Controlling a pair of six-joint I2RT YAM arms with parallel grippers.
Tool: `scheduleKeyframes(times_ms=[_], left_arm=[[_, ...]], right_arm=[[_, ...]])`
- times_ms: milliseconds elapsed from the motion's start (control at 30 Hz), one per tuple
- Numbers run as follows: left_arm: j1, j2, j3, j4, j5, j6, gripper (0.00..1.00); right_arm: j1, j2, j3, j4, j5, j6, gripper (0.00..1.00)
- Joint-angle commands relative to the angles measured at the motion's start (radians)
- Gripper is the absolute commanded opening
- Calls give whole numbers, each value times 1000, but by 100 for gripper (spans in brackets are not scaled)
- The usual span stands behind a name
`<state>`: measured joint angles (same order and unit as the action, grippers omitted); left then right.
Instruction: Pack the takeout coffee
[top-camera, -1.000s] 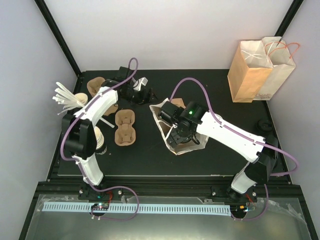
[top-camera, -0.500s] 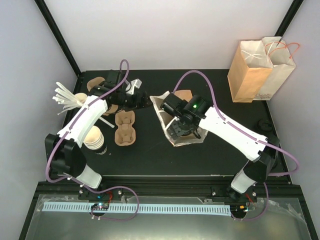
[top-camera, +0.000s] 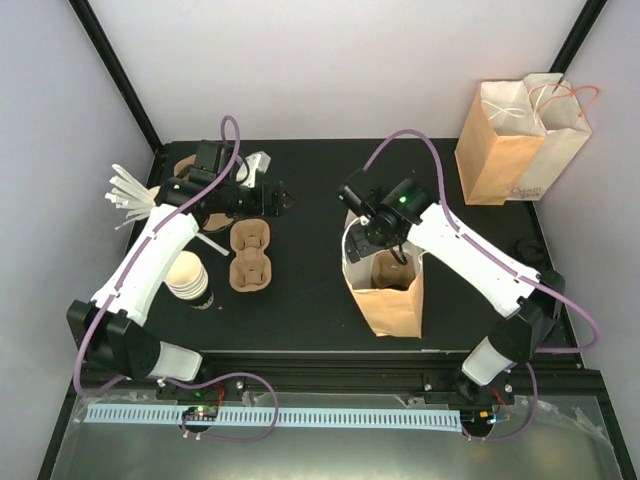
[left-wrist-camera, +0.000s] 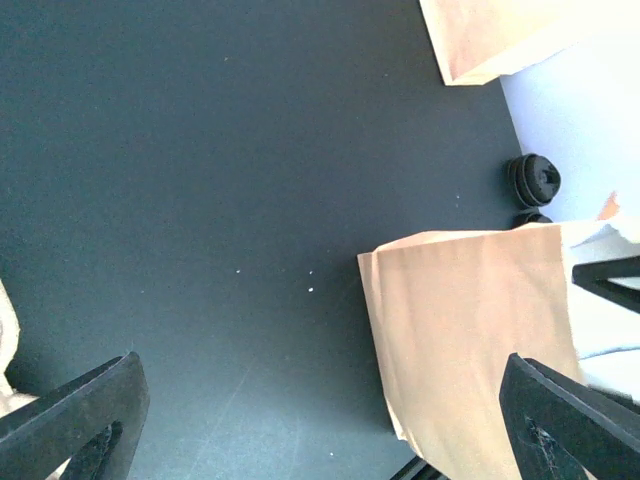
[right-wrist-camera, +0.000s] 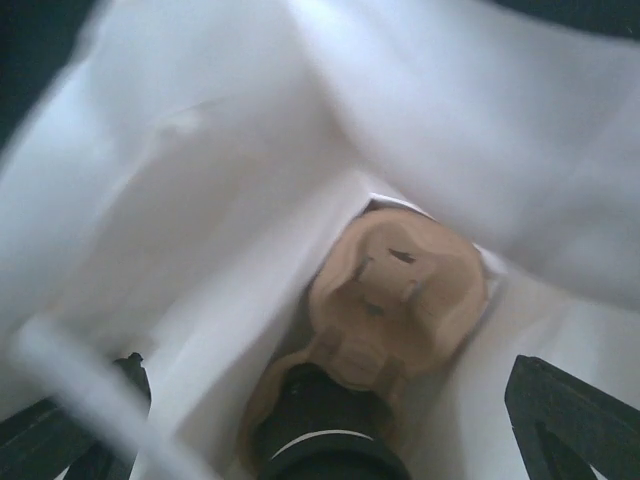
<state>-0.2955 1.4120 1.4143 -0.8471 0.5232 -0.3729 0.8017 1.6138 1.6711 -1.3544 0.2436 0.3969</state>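
1. Find the coffee (right-wrist-camera: 325, 445) deep inside the bag (top-camera: 390, 305), black lid up, seated in one pocket of a pulp carrier (right-wrist-camera: 400, 290).
2. Note the bag upright with its mouth open, just right of centre on the table (top-camera: 300, 310), near edge.
3. See the right gripper (top-camera: 368, 238) over the far rim of the bag's mouth, looking down inside; fingers (right-wrist-camera: 565, 420) spread wide, pinching nothing, above the coffee and clear of it.
4. See the left gripper (top-camera: 278, 198) just left of centre, well apart from the bag; fingers (left-wrist-camera: 75, 420) spread wide, holding nothing.
5. Around: two more bags at the far right corner, spare carriers (top-camera: 250, 255) left of centre, cup stack (top-camera: 187, 275) at near left, lids (left-wrist-camera: 535, 180) by the right edge.
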Motion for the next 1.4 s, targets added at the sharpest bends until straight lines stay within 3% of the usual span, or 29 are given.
scheduleKeyframes(times_ms=[0, 200, 333, 400, 467, 600, 700, 967, 1133, 1367], left_arm=[[6, -48, -5, 0, -11, 12, 99], [-43, -91, -42, 102, 109, 45, 97], [-183, -155, -65, 195, 105, 45, 92], [-257, -215, -111, 291, 85, 53, 80], [-309, -275, -177, 412, 64, 46, 58], [-402, -367, -286, 604, -33, 42, 38], [-450, -371, -295, 632, -67, 54, 35], [-550, -228, -159, 526, -171, 133, 36], [-557, -141, -68, 453, -184, 155, 24], [-556, -81, -22, 393, -195, 166, 27]], right_arm=[[55, -63, 40, 53, 32, 6, 100], [27, -85, 36, -11, 73, -6, 100], [27, -114, -18, 2, 100, 28, 100], [27, -136, -52, 39, 67, 27, 100], [26, -155, -86, 77, 32, 27, 100], [26, -157, -114, 98, 3, 31, 100], [26, -150, -108, 76, 26, 33, 100], [27, -163, -115, 38, 50, 29, 100], [27, -171, -120, 46, 43, 27, 100], [28, -176, -128, 51, 44, 17, 100]])
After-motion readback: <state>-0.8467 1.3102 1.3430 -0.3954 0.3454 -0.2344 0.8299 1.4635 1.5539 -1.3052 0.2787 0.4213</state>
